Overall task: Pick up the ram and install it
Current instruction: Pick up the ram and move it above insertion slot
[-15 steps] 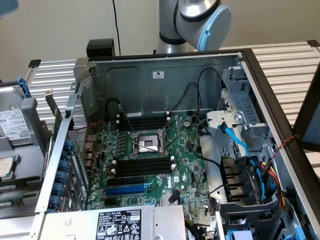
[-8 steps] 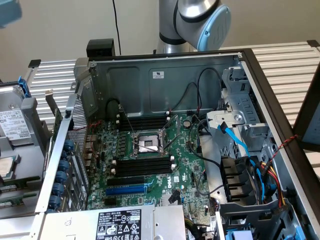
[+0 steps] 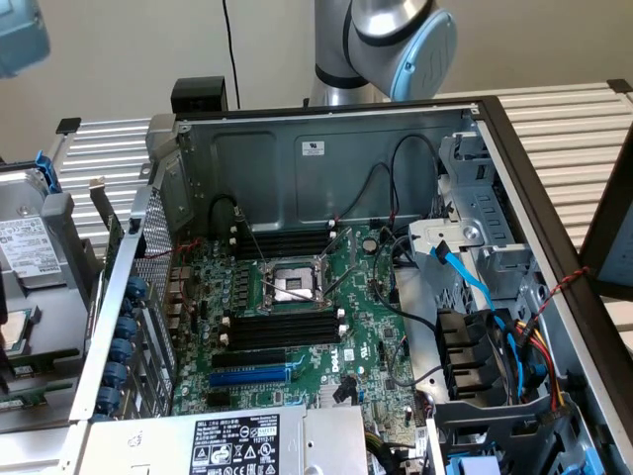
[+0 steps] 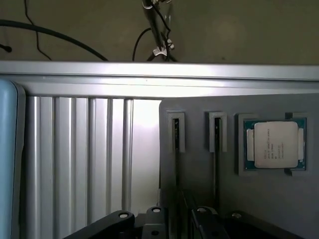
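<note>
On the bench [image 3: 564, 129], at twelve o'clock of the open computer case [image 3: 326, 158], rises the arm [image 3: 396, 40]. The ram [image 4: 176, 133] sits edge-up in a grey holder [image 4: 199, 174]: light, stiff, fragile, probably best pinched across its flat faces. The gripper [image 4: 174, 224] hangs over it; the jaws' state I cannot tell.

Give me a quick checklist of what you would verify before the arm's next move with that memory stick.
1. Lid off the computer case, motherboard exposed: ok.
2. The black memory slots look empty: ok.
3. Their white end clips swung open: cannot tell.
4. The ram stands on edge in the gray holder: ok.
5. The tool centred over the ram: cannot tell.
</note>
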Robot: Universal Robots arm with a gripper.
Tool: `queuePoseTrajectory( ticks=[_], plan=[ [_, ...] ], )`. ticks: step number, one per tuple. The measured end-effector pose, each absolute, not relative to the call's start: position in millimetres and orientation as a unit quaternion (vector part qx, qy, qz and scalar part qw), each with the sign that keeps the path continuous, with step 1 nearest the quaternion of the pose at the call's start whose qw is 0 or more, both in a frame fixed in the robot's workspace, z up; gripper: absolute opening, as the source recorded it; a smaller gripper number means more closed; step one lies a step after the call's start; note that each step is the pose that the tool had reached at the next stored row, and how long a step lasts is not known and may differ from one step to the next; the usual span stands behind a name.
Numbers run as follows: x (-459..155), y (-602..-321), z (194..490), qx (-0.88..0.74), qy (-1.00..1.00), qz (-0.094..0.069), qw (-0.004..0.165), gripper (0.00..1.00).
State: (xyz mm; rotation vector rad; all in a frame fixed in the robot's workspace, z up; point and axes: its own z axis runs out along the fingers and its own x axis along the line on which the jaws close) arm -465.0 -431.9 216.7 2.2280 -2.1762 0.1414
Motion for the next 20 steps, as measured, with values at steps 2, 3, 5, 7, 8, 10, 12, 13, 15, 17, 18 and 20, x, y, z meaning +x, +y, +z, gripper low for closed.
queuePoseTrajectory(
  ticks=[2,3,5,7,8,10,12,13,15,17,18,20],
  plan=[
    [-465.0,-431.9,213.0,0.715,-0.698,0.045,0.012,0.25],
    [-465.0,-431.9,211.1,0.715,-0.698,0.045,0.012,0.25],
    [-465.0,-431.8,208.0,0.715,-0.698,0.045,0.013,0.25],
    [-465.0,-431.9,207.0,0.715,-0.698,0.044,0.013,0.25],
    [-465.0,-431.9,207.0,0.715,-0.698,0.044,0.013,0.25],
    [-465.0,-431.9,207.0,0.715,-0.698,0.044,0.013,0.25],
    [-464.9,-431.9,206.0,0.715,-0.698,0.044,0.013,0.25],
    [-464.9,-431.9,205.7,0.715,-0.698,0.044,0.013,0.25],
    [-465.0,-431.9,205.8,0.715,-0.698,0.044,0.013,0.25],
    [-465.0,-431.9,205.8,0.715,-0.698,0.044,0.013,0.25],
    [-465.0,-431.9,205.8,0.715,-0.698,0.044,0.013,0.25],
    [-465.0,-431.9,205.8,0.715,-0.698,0.044,0.013,0.23]
  ],
)
